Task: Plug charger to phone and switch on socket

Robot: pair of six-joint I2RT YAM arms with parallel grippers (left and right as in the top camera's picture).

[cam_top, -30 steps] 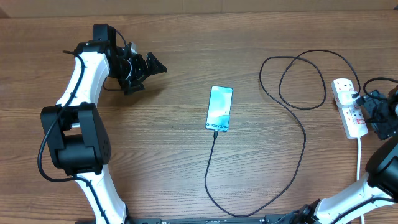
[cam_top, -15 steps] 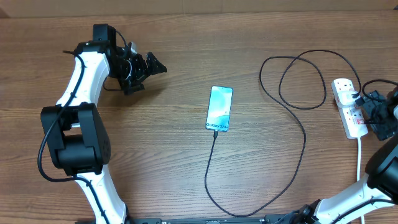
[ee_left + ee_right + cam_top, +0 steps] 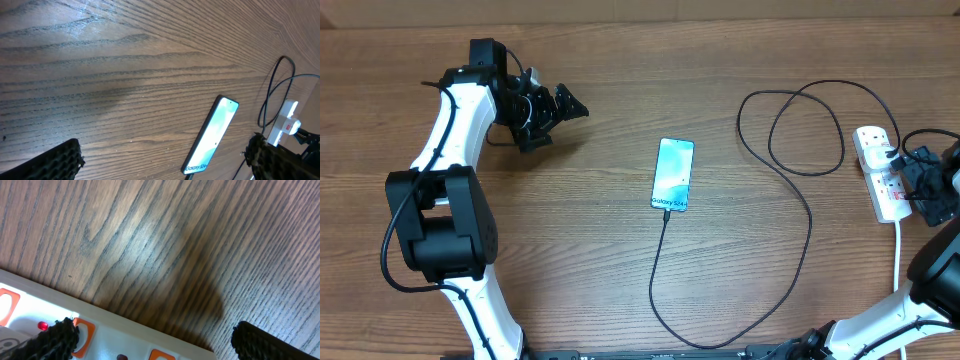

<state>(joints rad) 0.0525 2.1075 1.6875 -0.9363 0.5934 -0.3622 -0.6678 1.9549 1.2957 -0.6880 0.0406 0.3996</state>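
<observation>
The phone (image 3: 673, 175) lies flat mid-table, screen up, its "Galaxy" band at the near end; it also shows in the left wrist view (image 3: 212, 135). The black charger cable (image 3: 808, 215) meets the phone's near end, loops round the front and right, and runs to the white socket strip (image 3: 876, 165) at the right edge. My right gripper (image 3: 912, 182) is open and hovers over the strip. In the right wrist view the strip (image 3: 115, 330) with a red switch (image 3: 42, 326) lies under the left finger. My left gripper (image 3: 562, 118) is open and empty, far left of the phone.
The strip's white cord (image 3: 899, 255) runs toward the front right beside my right arm. The charger's loops (image 3: 805, 130) lie just left of the strip. The left wrist view shows wood and the phone between its fingers (image 3: 162, 165).
</observation>
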